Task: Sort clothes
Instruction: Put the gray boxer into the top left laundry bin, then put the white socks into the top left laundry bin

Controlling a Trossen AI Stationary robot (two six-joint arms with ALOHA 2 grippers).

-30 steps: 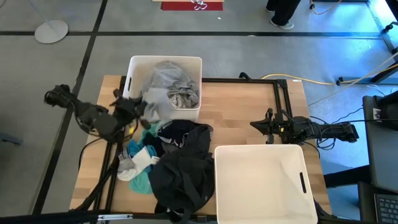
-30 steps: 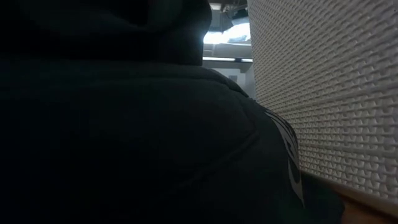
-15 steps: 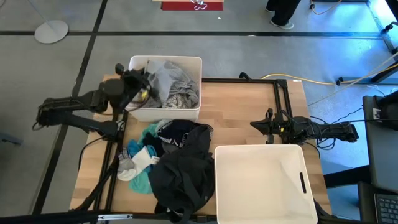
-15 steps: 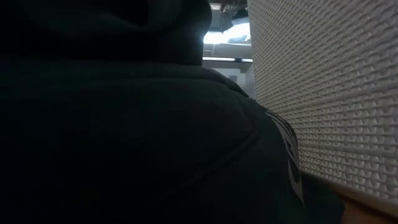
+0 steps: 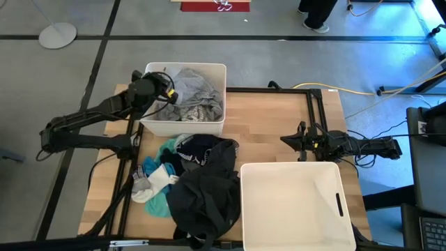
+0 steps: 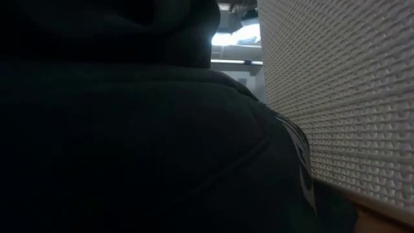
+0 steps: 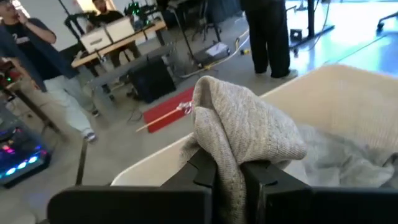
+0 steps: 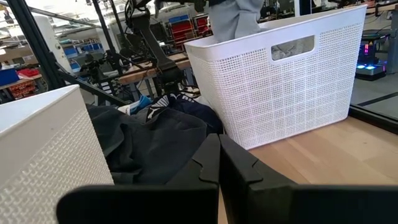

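Grey garment sits pinched between my left gripper's nearly closed fingers, over the far bin's left rim. My right gripper, fingers together, waits above bare tabletop beside the near bin.

The left arm stretches out long toward the table's far corner, its left gripper pinching cloth. The right arm lies low, right gripper closed tight.
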